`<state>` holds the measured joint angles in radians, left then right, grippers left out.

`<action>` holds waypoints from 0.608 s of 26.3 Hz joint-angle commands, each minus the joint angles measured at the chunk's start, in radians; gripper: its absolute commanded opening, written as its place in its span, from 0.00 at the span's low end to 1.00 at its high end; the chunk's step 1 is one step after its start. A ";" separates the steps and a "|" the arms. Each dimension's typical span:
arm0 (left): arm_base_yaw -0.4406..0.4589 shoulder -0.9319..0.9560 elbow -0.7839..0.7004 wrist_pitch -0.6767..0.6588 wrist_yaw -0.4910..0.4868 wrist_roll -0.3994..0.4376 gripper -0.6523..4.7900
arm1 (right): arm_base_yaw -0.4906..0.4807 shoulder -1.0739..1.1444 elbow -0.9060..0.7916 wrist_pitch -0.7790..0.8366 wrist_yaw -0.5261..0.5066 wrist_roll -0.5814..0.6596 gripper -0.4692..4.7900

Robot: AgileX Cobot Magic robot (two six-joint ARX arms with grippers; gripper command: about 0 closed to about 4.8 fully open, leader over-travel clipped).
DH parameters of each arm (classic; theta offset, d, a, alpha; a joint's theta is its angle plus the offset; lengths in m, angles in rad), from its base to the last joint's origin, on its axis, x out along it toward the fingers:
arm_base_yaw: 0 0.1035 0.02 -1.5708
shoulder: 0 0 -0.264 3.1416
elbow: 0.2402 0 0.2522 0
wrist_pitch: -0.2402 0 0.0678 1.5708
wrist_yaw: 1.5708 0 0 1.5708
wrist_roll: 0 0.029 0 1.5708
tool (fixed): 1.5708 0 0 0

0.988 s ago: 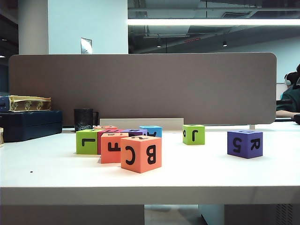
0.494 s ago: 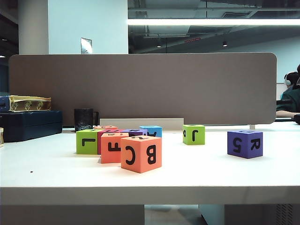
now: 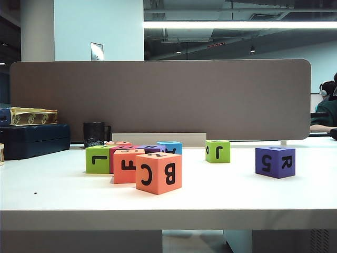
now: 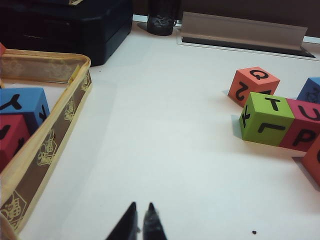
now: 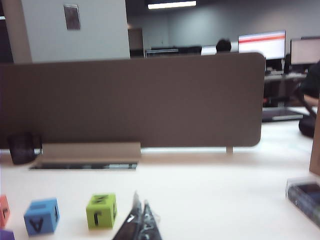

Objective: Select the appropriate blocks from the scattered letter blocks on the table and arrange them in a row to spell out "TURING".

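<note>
An office room with a long ceiling light lies behind a wide grey-brown divider panel with rounded corners, which stands along the far side of the flat white worktop. The foam blocks are cubes, so none has a long axis; seen from the exterior camera many of their black letters appear sideways or upside down. In the cluster left of centre, a lime green block marked L sits touching a magenta block, whose top shows U in the left wrist view, with a blue block at the back. In front of them stand an orange cube marked F and a larger-looking orange cube marked C and B. A second lime green block marked J stands alone past the middle, and a purple block marked 5 and R stands well apart to the right. A dark mesh cup stands by the panel. A yellow-trimmed fabric box holds a blue and a red cube. The left gripper hovers over bare worktop, its fingers closed on nothing. The right gripper points level towards the panel, fingers together and empty.
</note>
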<state>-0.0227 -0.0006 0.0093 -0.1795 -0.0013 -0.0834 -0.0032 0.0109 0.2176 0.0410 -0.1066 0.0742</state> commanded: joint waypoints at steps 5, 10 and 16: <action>0.000 0.000 0.001 -0.006 0.006 -0.003 0.15 | 0.000 -0.011 0.077 -0.010 -0.102 0.005 0.09; 0.000 0.000 0.001 -0.006 0.005 -0.003 0.15 | 0.000 -0.011 0.113 -0.092 -0.106 0.005 0.09; 0.000 0.001 0.001 -0.006 0.005 -0.003 0.15 | 0.000 -0.011 0.132 -0.231 -0.143 0.010 0.09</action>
<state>-0.0227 -0.0006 0.0093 -0.1795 -0.0013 -0.0834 -0.0032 0.0113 0.3393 -0.1589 -0.2222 0.0780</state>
